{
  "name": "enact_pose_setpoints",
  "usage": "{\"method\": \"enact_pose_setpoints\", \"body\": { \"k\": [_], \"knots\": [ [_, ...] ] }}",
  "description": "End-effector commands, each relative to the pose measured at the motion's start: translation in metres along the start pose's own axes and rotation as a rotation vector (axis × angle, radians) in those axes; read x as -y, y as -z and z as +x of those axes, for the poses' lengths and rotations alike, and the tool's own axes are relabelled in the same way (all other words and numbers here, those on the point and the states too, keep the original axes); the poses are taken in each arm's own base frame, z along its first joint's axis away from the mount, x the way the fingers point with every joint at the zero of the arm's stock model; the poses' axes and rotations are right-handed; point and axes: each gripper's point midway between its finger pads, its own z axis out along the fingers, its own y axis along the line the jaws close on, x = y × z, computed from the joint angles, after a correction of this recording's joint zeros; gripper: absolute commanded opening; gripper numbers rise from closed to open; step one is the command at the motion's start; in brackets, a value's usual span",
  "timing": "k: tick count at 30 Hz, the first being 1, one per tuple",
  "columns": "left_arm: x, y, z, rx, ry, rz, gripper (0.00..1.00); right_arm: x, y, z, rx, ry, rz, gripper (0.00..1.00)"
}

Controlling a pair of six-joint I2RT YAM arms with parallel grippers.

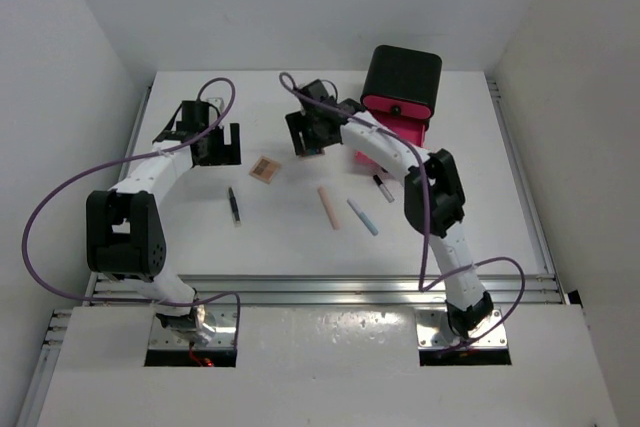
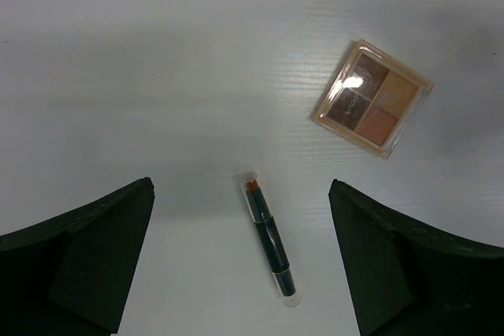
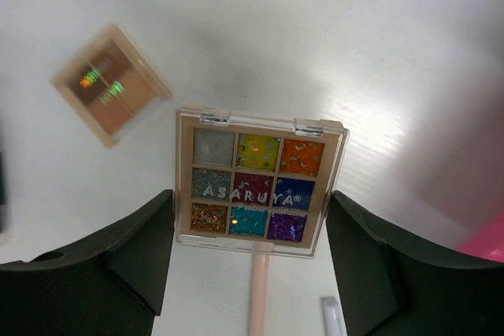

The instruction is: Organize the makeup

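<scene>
My right gripper [image 3: 250, 222] is shut on a nine-colour glitter eyeshadow palette [image 3: 253, 182] and holds it above the table, near the table's middle back [image 1: 310, 137]. Below it lie a pink stick [image 3: 258, 297] and a blue stick [image 3: 332, 316]. A small brown four-pan palette [image 1: 264, 168] lies between the arms and also shows in the right wrist view [image 3: 110, 84] and the left wrist view [image 2: 372, 98]. My left gripper [image 2: 240, 257] is open and empty, hovering over a black pencil [image 2: 269, 238] with a clear cap. The other makeup lies in front of the black box.
A black box [image 1: 402, 87] with pink drawers stands at the back right, one pink drawer [image 1: 395, 127] pulled out. A black and white pencil [image 1: 383, 188] lies in front of it. The pink stick [image 1: 329, 208], blue stick [image 1: 363, 217] and black pencil [image 1: 234, 205] lie mid-table.
</scene>
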Motion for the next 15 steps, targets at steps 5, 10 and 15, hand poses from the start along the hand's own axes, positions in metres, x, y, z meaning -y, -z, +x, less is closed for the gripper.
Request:
{"method": "enact_pose_setpoints", "body": {
  "k": [5,10,15],
  "knots": [
    [-0.001,0.014,-0.011,0.045,0.003,0.006,0.99,0.080,0.102,-0.082,0.305,-0.179,0.089,0.08],
    [0.009,0.012,-0.007,0.040,-0.020,0.068,0.99,0.150,0.095,-0.032,0.231,-0.301,0.219,0.08],
    [0.015,0.007,-0.008,0.048,-0.030,0.109,0.99,0.204,0.081,-0.015,0.211,-0.383,0.283,0.08]
  ]
}}
